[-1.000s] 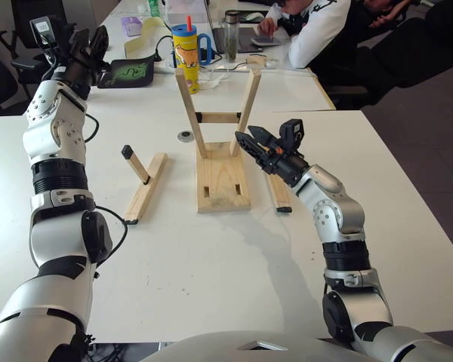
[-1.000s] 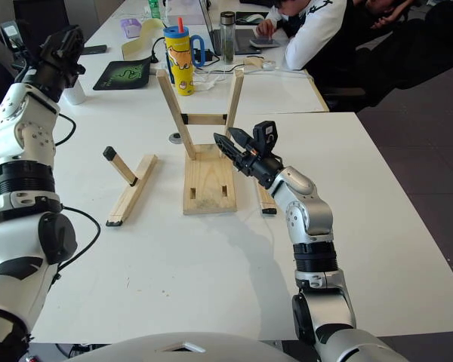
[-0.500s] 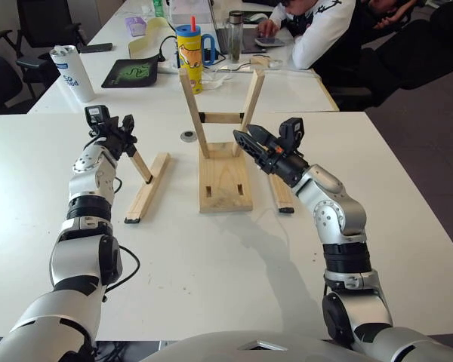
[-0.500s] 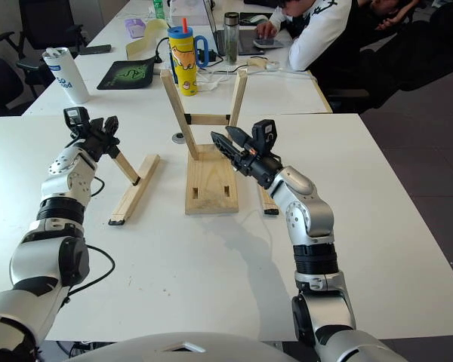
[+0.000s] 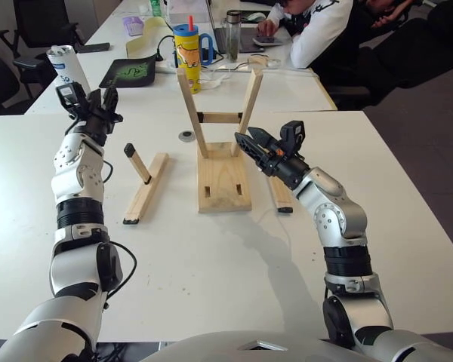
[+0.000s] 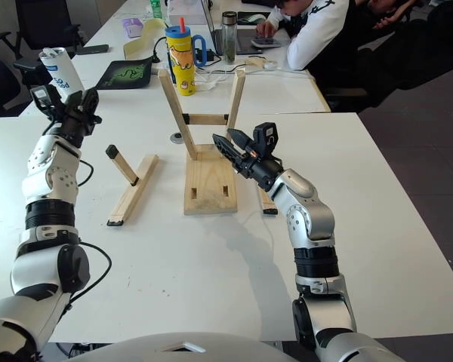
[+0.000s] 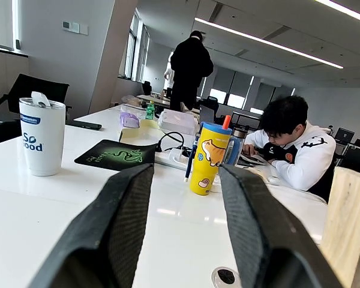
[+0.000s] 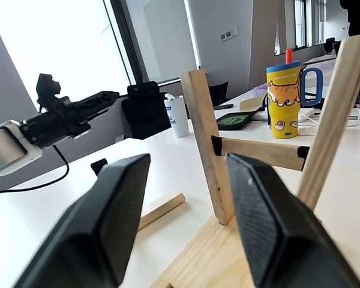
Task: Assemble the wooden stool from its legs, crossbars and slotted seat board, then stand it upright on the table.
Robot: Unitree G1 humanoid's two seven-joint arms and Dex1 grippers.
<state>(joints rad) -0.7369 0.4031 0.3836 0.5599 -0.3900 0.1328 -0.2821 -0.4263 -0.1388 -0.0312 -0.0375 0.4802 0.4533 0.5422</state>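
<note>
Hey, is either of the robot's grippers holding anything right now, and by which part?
Nothing is held. The left gripper and the right gripper, near the upright leg frame, both have open, empty jaws.

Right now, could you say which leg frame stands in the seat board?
The middle leg frame, upright; the left one and right one lie on the table.

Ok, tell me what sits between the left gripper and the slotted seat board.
The loose leg piece lies between the left gripper and the slotted seat board, its bar flat and its black-capped stick angled upward. Both head views show it.
</note>
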